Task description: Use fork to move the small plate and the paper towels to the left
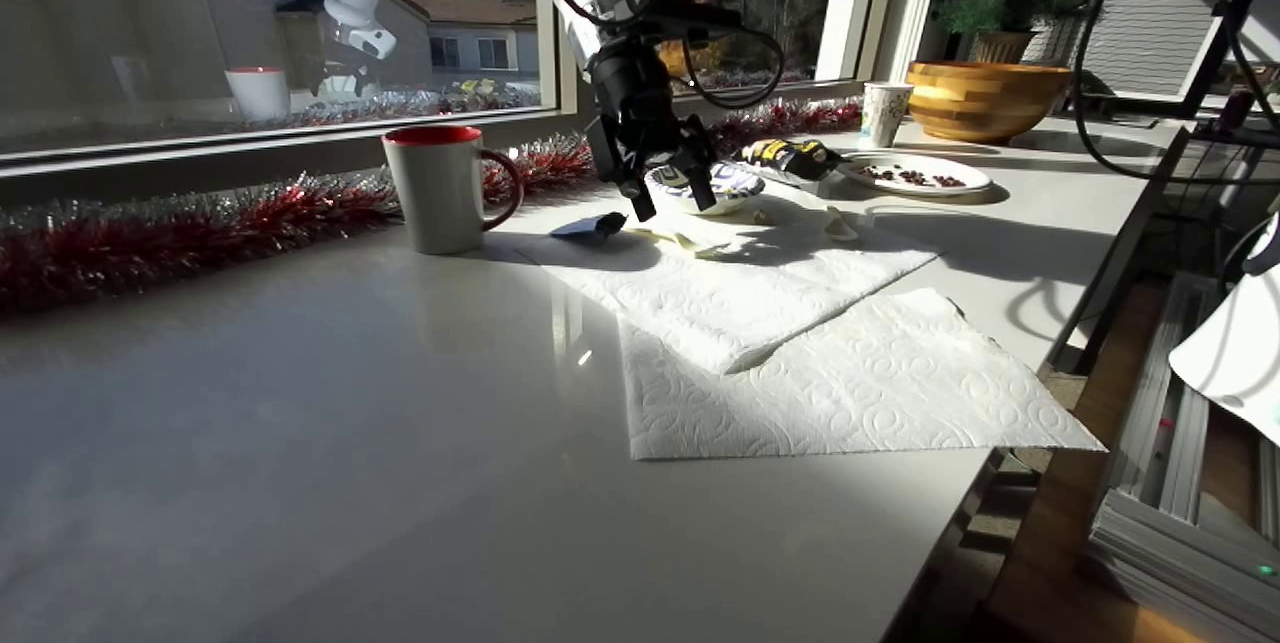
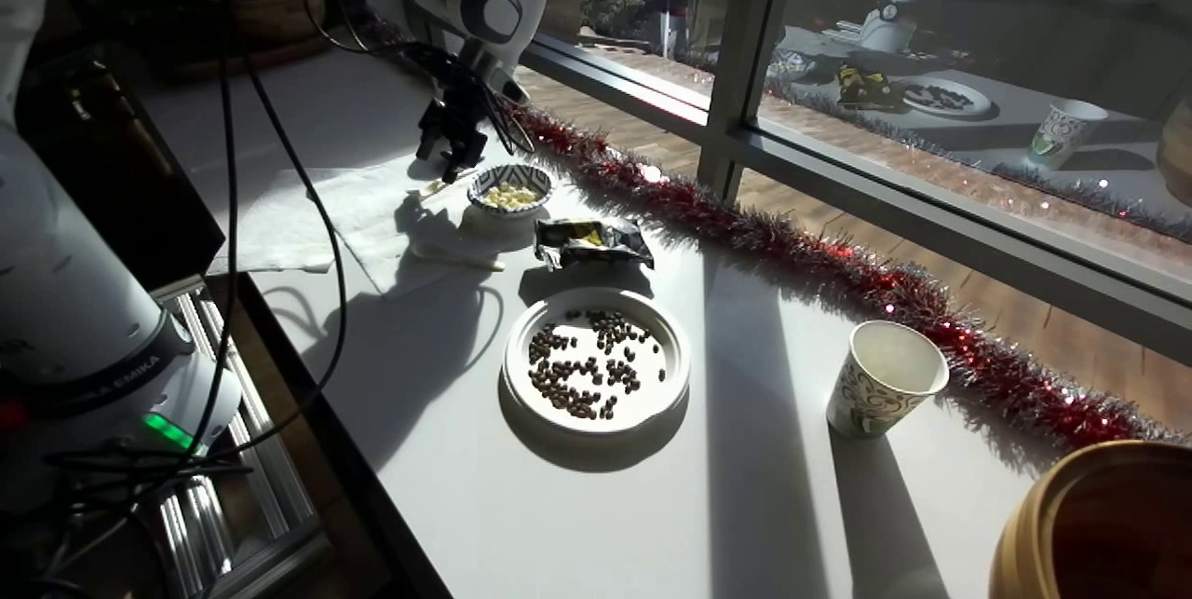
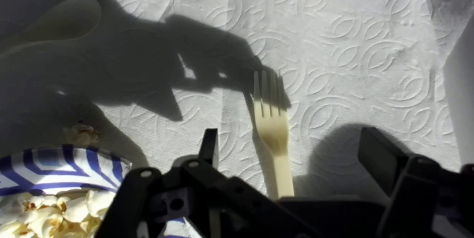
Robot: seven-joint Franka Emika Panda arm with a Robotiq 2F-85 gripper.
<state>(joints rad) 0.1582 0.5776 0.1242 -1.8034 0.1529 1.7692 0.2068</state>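
Note:
The small plate (image 2: 535, 178) is a shallow dish with a blue-and-white patterned rim and popcorn in it. It also shows in an exterior view (image 1: 742, 185) and at lower left in the wrist view (image 3: 55, 171). The white paper towels (image 1: 850, 383) overlap on the table and fill most of the wrist view (image 3: 351, 27). A pale fork (image 3: 274, 130) lies on them, tines pointing away from the gripper; its handle end is hidden. My gripper (image 3: 288, 141) is open and empty above the fork, one finger on each side, with the small plate beside it. In an exterior view the gripper (image 1: 675, 208) is just above the towels.
A pale spoon (image 3: 70, 19) lies on the towels. A red-rimmed mug (image 1: 435, 193), a black-and-yellow packet (image 2: 596, 243), a plate of dark beans (image 2: 596, 427), a paper cup (image 2: 885, 380) and a wooden bowl (image 1: 985, 103) stand around. Tinsel (image 2: 792, 250) runs along the window.

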